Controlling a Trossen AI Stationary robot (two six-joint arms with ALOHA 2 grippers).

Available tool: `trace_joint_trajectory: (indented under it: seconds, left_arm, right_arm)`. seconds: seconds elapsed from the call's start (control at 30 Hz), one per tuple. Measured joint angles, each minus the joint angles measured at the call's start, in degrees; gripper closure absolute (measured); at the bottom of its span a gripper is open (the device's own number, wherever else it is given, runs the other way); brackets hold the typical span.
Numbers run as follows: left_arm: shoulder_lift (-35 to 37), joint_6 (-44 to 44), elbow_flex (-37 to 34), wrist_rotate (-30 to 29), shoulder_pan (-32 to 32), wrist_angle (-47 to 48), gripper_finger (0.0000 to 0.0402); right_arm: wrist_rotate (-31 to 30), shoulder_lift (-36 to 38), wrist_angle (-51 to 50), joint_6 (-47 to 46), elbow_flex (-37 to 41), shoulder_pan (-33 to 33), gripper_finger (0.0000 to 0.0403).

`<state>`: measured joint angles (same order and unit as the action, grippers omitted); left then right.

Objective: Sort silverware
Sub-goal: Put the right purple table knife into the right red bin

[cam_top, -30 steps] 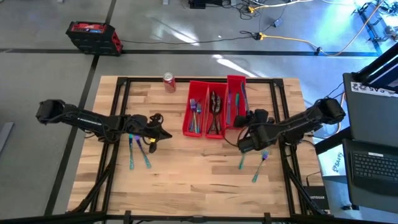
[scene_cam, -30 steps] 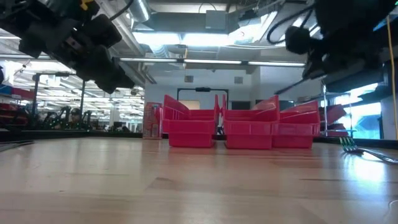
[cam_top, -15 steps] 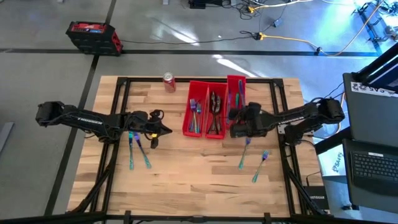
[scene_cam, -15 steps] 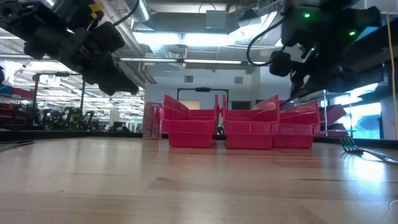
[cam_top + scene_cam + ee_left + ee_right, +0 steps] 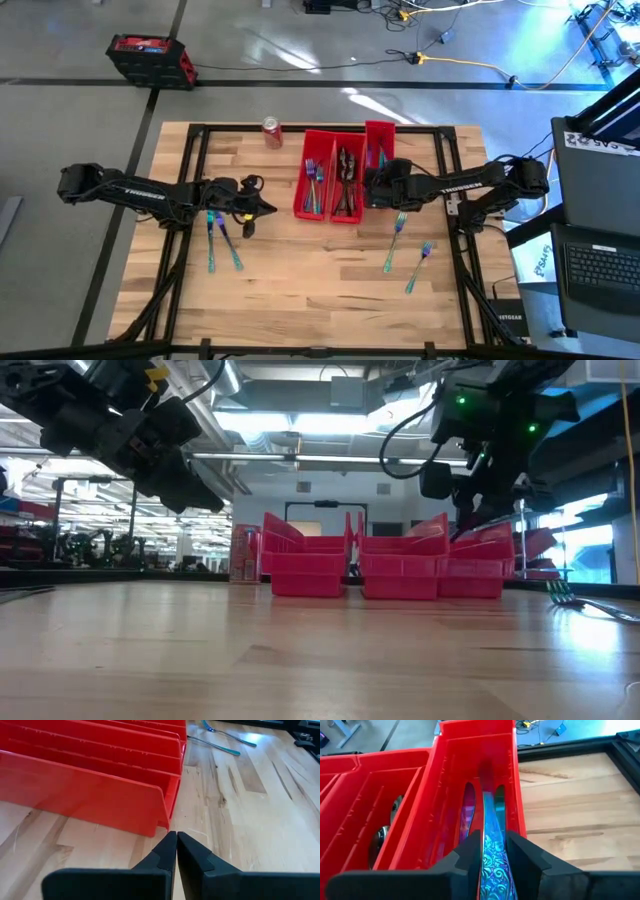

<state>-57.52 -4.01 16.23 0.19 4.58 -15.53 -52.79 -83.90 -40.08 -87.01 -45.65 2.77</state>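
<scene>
Three long red bins (image 5: 345, 175) stand side by side at the table's far middle, with forks, spoons and knives in them. My right gripper (image 5: 372, 188) hangs over the near end of the rightmost bin (image 5: 475, 780), shut on a blue-purple knife (image 5: 492, 845) that points into it. My left gripper (image 5: 262, 210) hovers shut with nothing in it, left of the bins and above loose silverware (image 5: 222, 245). Two forks (image 5: 395, 240) lie flat on the wood near the right arm. My right gripper pinches the knife's patterned handle (image 5: 494, 862) between its two fingers (image 5: 465, 860). The fingers slant down toward the table's far side and lie along the knife. The knife's far end reaches down into the rightmost bin among other knives; whether it rests there I cannot tell.
A red soda can (image 5: 271, 132) stands at the far edge, left of the bins. Bare wood (image 5: 310, 280) stretches across the near half of the table. A laptop (image 5: 600, 265) sits off the table's right side.
My right gripper has swung from above the loose forks toward the far edge and left, to the rightmost bin, carrying the knife and turning its wrist.
</scene>
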Motion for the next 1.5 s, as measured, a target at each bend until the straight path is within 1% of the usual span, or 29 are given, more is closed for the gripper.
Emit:
trace_joint_trajectory:
  seconds: [0.23, 0.4, 0.47, 0.63, 0.73, 0.83, 0.93, 1.0, 1.03, 1.17, 1.23, 1.3, 1.37, 1.47, 1.5]
  left_arm:
    - [0.00, 0.17, 0.00, 0.02, -0.02, 0.45, 0.0402]
    - [0.00, 0.18, 0.00, 0.02, -0.02, 0.44, 0.0402]
    - [0.00, 0.78, 0.02, 0.02, -0.02, 0.74, 0.0402]
    - [0.00, 1.60, 0.04, 0.21, -0.02, 1.73, 0.0402]
    - [0.00, 4.46, 0.04, 0.96, -0.02, 1.73, 0.0402]
    - [0.11, 7.35, 0.04, 2.18, -0.02, 1.85, 0.0402]
    - [0.74, 6.95, 0.04, 3.49, -0.25, 2.27, 0.0402]
    - [2.21, 7.78, 0.06, 3.54, -0.97, 4.13, 0.0402]
    - [3.29, 9.40, 0.07, 3.56, -1.42, 6.16, 0.0402]
    - [8.43, 16.39, 0.07, 3.68, -2.66, 13.05, 0.0402]
    - [10.82, 16.79, 0.07, 3.25, -3.49, 16.17, 0.0402]
    - [12.62, 15.65, 0.07, 1.78, -4.47, 19.12, 0.0402]
    - [14.20, 13.15, 0.20, -0.57, -5.54, 22.73, 0.0402]
    - [15.32, 10.05, 1.93, -5.25, -7.37, 31.92, 0.0402]
    - [15.32, 7.77, 2.20, -7.01, -8.15, 32.31, 0.0402]
  right_arm:
    - [-0.03, 0.00, -0.26, 0.61, 0.00, -0.02, 0.0283]
    - [0.00, 0.00, -0.02, 2.85, -0.24, -0.13, 0.0277]
    - [0.58, 0.00, -0.41, 6.43, -1.49, -0.13, 0.0277]
    - [0.96, 0.00, -3.04, 17.16, -7.77, -0.16, 0.0276]
    - [0.63, 0.00, -8.32, 22.48, -13.35, -0.18, 0.0276]
    - [1.03, 0.02, -13.96, 25.31, -19.03, -0.18, 0.0276]
    - [3.46, 0.02, -14.96, 30.30, -23.44, -0.51, 0.0276]
    - [6.80, 0.07, -11.60, 36.23, -25.24, -1.60, 0.0276]
    - [8.72, 0.07, -8.35, 39.99, -25.73, -2.55, 0.0276]
    - [18.64, 0.07, 10.76, 53.19, -25.43, -6.90, 0.0276]
    - [24.57, 0.07, 20.65, 57.40, -23.97, -9.33, 0.0276]
    - [28.49, 0.02, 27.54, 61.03, -22.64, -11.80, 0.0276]
    - [28.94, 0.02, 31.07, 63.31, -21.93, -14.05, 0.0276]
    - [27.32, 0.02, 31.90, 63.50, -20.97, -16.50, 0.0276]
    - [26.88, 0.02, 32.03, 63.49, -20.50, -16.92, 0.0276]
